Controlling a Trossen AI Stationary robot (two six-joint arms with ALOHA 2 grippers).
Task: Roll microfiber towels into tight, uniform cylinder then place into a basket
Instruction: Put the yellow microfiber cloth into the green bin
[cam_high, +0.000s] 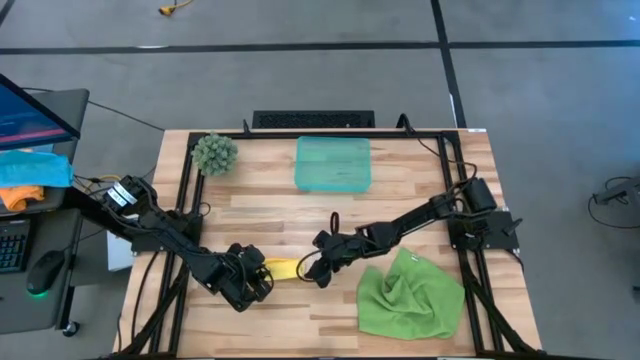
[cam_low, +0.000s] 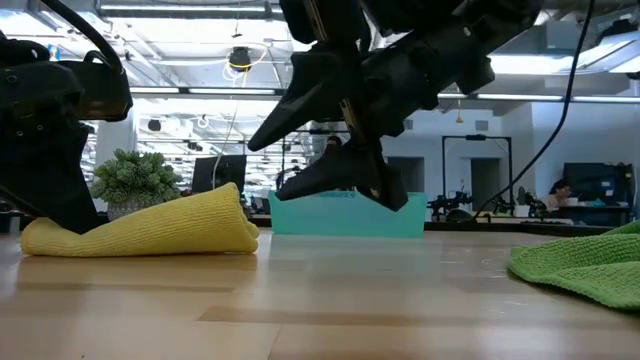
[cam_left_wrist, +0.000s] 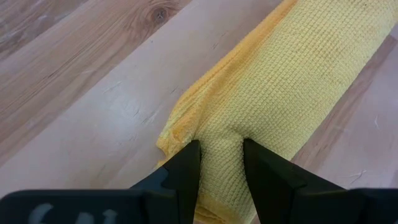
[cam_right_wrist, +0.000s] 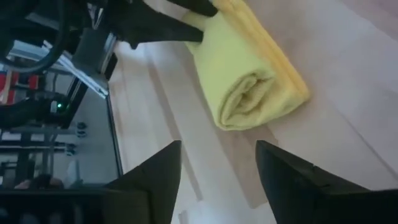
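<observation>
Nearest the low camera lay bare tabletop, and just beyond it the yellow towel rested as a rolled bundle, its spiral end plain in the right wrist view. That roll looked fairly even, though one edge stuck out loosely at the end, so by my judgement it was formed but not perfectly tight. The left pincer was clamped on one end of the yellow towel, a fold of cloth pinched between its two dark fingers, at the near-left part of the tabletop. The right pincer hung just off the roll's other end with its fingers spread apart and nothing between them; it touched no cloth. The green towel lay crumpled and unrolled at the near-right of the tabletop, well apart from the yellow one and from both pincers. The basket sat at the far middle edge, and from above it appeared to hold no towel. A potted green plant stood to the basket's left. So, as I judge it, one roll was about finished but not yet carried over, and the second towel's rolling and placing were all left.
</observation>
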